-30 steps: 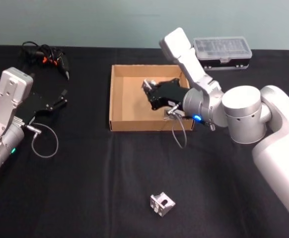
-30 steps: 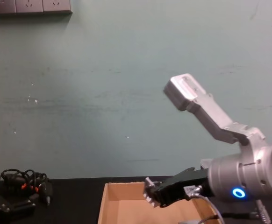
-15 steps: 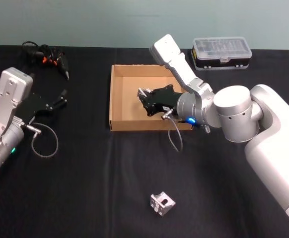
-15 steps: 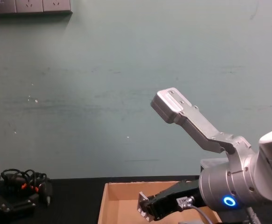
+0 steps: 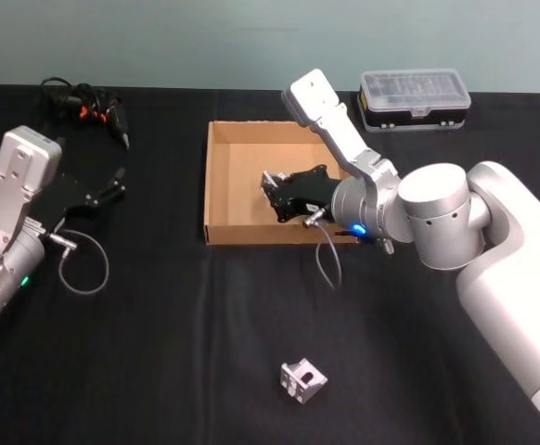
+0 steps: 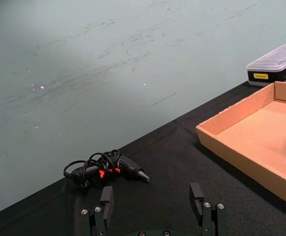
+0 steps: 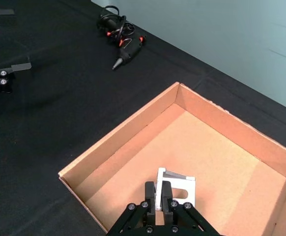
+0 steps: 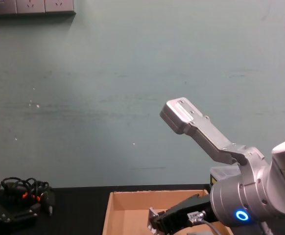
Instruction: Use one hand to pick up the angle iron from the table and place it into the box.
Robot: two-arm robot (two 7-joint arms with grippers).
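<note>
Angle iron (image 7: 180,189) clenched in right claw (image 7: 158,190), just over box (image 7: 122,133) floor; left claw (image 6: 152,192) released, parked.

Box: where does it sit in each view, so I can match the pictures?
Head: box at upper centre, beneath the right pincer.
Chest: box at bottom centre, cut by the edge.
Left wrist: box past the left pincer, case behind it.
Right wrist: box under the right pincer.
Shared landmark: corded tool left of the box.
</note>
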